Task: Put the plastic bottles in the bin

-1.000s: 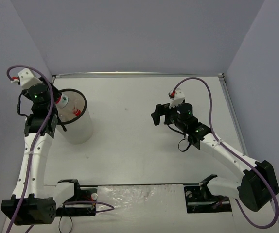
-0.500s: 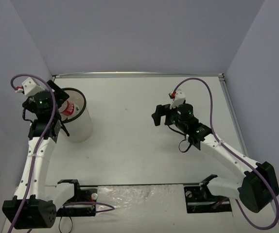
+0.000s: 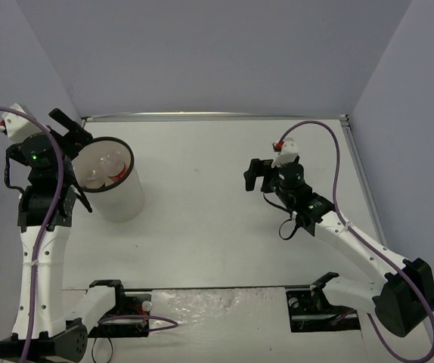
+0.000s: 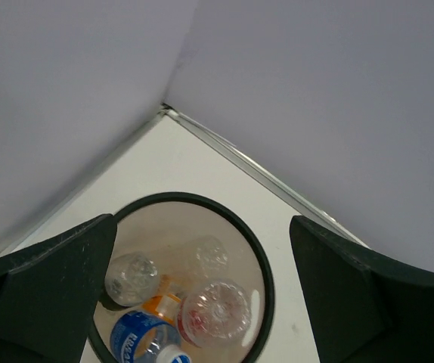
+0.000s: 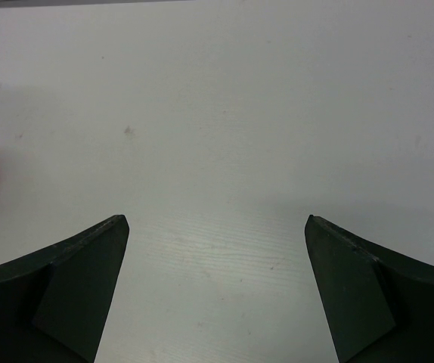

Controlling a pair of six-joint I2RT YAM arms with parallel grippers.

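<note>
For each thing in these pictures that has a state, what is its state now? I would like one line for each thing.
bin: upright, top open, bottles inside
blue-labelled bottle: inside the bin
orange-liquid bottle: inside the bin, partly covered by other bottles
three clear bottles: inside the bin, seen end-on
left gripper: open, empty, at the bin
right gripper: open, empty, above the table

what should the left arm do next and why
Probably draw the left gripper away from the bin: its jaws stand open and empty, bottles lie in the bin, and no bottle shows on the table.
</note>
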